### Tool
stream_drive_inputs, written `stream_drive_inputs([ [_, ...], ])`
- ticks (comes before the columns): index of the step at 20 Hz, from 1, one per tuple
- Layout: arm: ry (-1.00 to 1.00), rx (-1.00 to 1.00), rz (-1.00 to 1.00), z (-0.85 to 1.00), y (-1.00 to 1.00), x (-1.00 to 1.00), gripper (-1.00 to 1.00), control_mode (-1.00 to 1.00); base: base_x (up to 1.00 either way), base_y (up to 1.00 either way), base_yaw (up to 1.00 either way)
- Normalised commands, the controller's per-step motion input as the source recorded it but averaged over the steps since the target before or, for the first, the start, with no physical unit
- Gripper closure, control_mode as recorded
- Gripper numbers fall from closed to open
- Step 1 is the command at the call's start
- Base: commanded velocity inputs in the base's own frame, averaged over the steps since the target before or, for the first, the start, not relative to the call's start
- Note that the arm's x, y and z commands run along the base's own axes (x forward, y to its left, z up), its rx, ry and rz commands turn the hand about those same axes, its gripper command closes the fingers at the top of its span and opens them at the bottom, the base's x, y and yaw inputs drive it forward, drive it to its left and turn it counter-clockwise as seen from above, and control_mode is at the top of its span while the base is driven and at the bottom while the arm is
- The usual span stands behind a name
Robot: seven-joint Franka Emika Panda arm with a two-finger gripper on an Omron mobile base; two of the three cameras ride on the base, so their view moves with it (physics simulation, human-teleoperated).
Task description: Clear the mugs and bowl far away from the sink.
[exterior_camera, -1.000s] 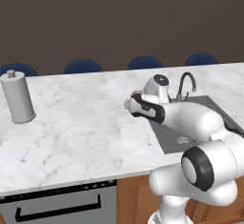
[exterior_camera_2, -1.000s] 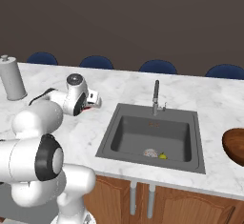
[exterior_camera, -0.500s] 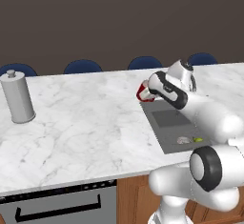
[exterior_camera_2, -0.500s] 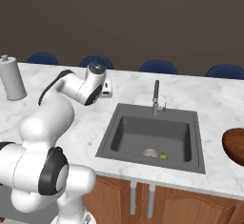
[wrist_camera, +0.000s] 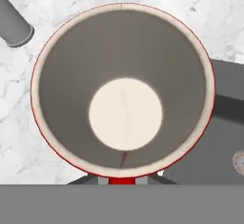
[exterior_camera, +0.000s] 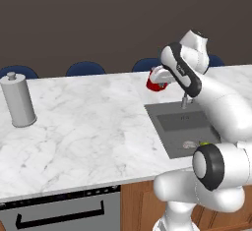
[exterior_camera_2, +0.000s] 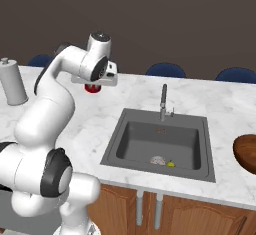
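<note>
One white marble counter point(exterior_camera: 88, 127) under dark wall; claw point(exterior_camera: 158, 79) pinching red mug point(exterior_camera: 155, 83) aloft beside sink point(exterior_camera_2: 162, 144).

Even, flat rendered light, dim dark backdrop; soft faint shadows, no glare; slightly soft, low-resolution edges

the white marble countertop point(exterior_camera: 88, 127) carries the rectangular dark grey sink point(exterior_camera_2: 160, 144) set into it toward its right end, the chrome faucet point(exterior_camera_2: 163, 101) standing at the sink's back rim. the grey metal cylinder canister point(exterior_camera: 18, 101) stands near the counter's left end, well apart from the sink. the bright red mug point(exterior_camera: 156, 83) hangs above the counter just left of the sink's back left corner. the large brown wooden bowl point(exterior_camera_2: 246, 151) sits right of the sink, at the counter's right end. a small yellow-green fruit lies beside the drain in the sink near its front wall. blue chairs point(exterior_camera_2: 165, 70) stand behind the counter's back edge.
</note>
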Motion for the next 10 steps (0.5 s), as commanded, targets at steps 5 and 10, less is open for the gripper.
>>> stream_drive_inputs([
  [5, -0.11, -0.01, 0.0, 0.03, 0.0, -0.64, 1.0, -1.0, 0.0, 0.0, 0.0],
  [10, -0.13, 0.0, 0.0, -0.15, 0.01, -0.71, 1.0, -1.0, 0.0, 0.0, 0.0],
])
